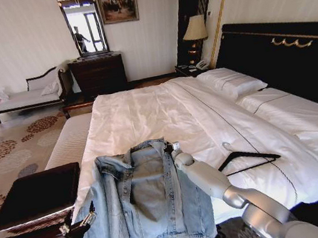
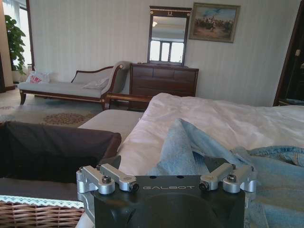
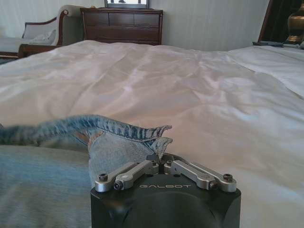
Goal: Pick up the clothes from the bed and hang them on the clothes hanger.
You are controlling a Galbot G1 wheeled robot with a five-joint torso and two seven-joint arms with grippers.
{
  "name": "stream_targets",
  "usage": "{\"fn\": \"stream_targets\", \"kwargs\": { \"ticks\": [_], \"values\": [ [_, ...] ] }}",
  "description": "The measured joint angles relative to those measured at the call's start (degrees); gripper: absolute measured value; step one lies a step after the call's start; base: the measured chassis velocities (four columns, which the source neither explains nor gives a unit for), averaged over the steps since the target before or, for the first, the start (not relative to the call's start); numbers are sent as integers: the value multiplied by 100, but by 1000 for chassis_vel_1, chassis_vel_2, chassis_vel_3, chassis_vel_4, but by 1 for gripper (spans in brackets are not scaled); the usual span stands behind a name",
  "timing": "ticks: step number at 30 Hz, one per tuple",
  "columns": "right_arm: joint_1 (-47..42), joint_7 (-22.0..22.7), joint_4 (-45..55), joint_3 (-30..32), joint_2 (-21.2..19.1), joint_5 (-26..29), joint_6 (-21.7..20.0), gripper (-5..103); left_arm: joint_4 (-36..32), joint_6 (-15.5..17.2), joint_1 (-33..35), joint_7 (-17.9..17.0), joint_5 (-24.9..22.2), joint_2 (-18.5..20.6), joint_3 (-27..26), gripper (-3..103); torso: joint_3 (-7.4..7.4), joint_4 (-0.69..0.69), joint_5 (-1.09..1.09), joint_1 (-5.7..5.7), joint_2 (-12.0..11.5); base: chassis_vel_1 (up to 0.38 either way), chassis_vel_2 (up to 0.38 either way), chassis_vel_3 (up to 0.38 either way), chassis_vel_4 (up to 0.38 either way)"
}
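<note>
The light blue denim clothes (image 1: 145,200) lie spread open at the foot of the bed (image 1: 145,112), collar toward the far side and hem hanging over the edge. My right gripper (image 1: 172,148) is shut on the collar's right tip (image 3: 152,135), and the fabric is pinched between its fingers (image 3: 160,154). Down at the jacket's left side my left gripper (image 1: 88,219) stands open, with a raised fold of denim (image 2: 183,149) between its spread fingers (image 2: 164,164). The black clothes hanger (image 1: 248,158) lies flat on the white sheet, to the right of my right arm.
A dark-lined wicker basket stands against the bed's left side, close to my left arm. Far off are a chaise (image 1: 21,99), a dark dresser (image 1: 98,74) under a mirror, and a lamp (image 1: 195,28) by the black headboard (image 1: 283,55).
</note>
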Motion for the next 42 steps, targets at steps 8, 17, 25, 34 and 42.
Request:
{"fn": "stream_targets", "kwargs": {
  "ticks": [8, 17, 25, 34, 42],
  "values": [
    [58, -24, -215, -23, 42, -124, 74, -2, -44, 60, -54, -11, 124, 47, 88, 100, 0, 0, -1, 1, 0, 0, 0, 0, 0],
    [40, 19, -53, -42, -3, -134, 48, 31, -124, 71, -19, -19, 259, 0, 164, 100, 0, 0, 0, 1, 0, 0, 0, 0, 0],
    [-56, 117, 538, -31, -380, -94, 36, 58, -178, 71, 2, -22, 264, -4, 160, 100, 0, 1, 1, 1, 0, 0, 0, 0, 0],
    [-615, 257, 2442, 246, -1523, 332, -108, 96, -144, 716, -639, -367, 111, 569, 745, 100, 0, -2, -1, 1, 1, 0, 0, 0, 0],
    [-660, 187, 2639, -24, -1207, 434, -134, 100, 334, 1225, -1370, -735, -270, 1116, 1247, 100, 0, 10, 3, 2, 0, 0, 0, 0, 0]
  ]
}}
